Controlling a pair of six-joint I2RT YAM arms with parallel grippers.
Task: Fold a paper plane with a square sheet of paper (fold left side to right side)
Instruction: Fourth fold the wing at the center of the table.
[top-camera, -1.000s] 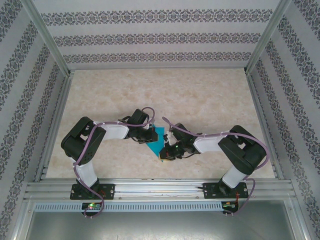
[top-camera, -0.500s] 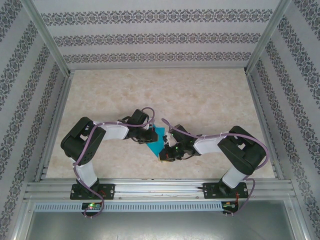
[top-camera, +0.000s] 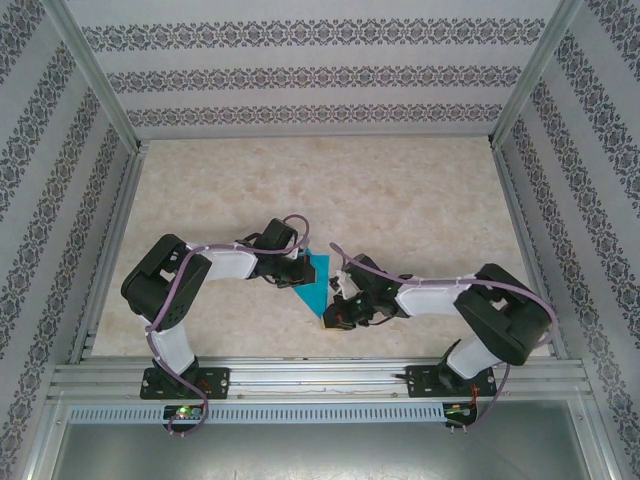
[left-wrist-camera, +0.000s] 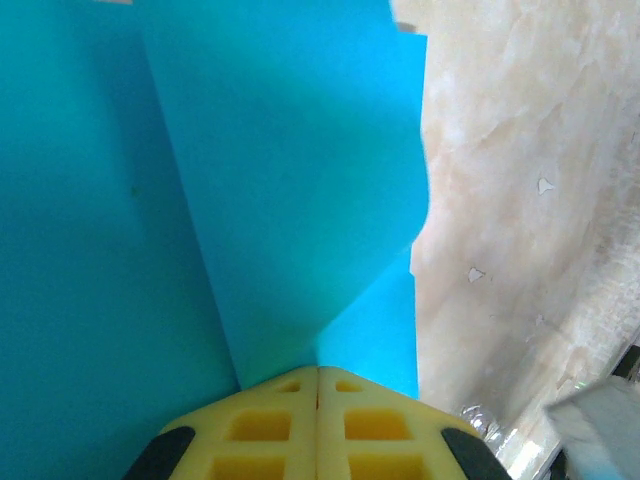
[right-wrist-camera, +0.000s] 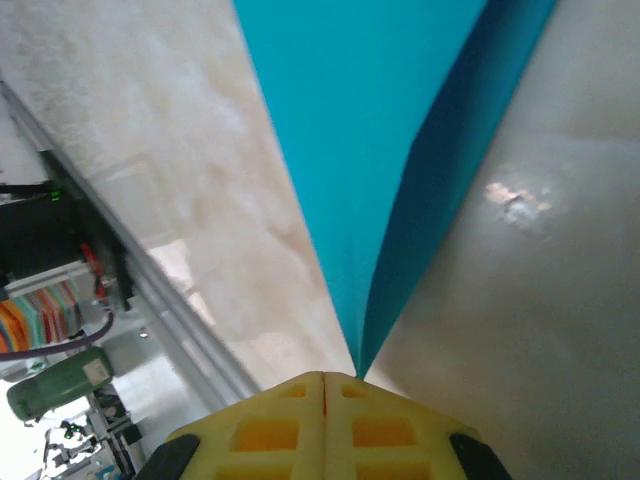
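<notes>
Nearest: right gripper (right-wrist-camera: 323, 378) clamped on narrow near tip of square sheet of paper (top-camera: 316, 282), forearm low, reaching in from right. Sheet part-folded, two layers, spanning between both grippers above table (top-camera: 400, 200). Judged thin, light, limp, easily torn; pinch at edges or corners, gentle tension. Beyond: left gripper (left-wrist-camera: 318, 372) closed on sheet, in from its edges, wrist bent inward.

The white-and-black left arm (top-camera: 225, 263) and right arm (top-camera: 432, 296) carry purple cables (top-camera: 297, 222) and yellow, grid-pocketed fingers (left-wrist-camera: 258, 432).
</notes>
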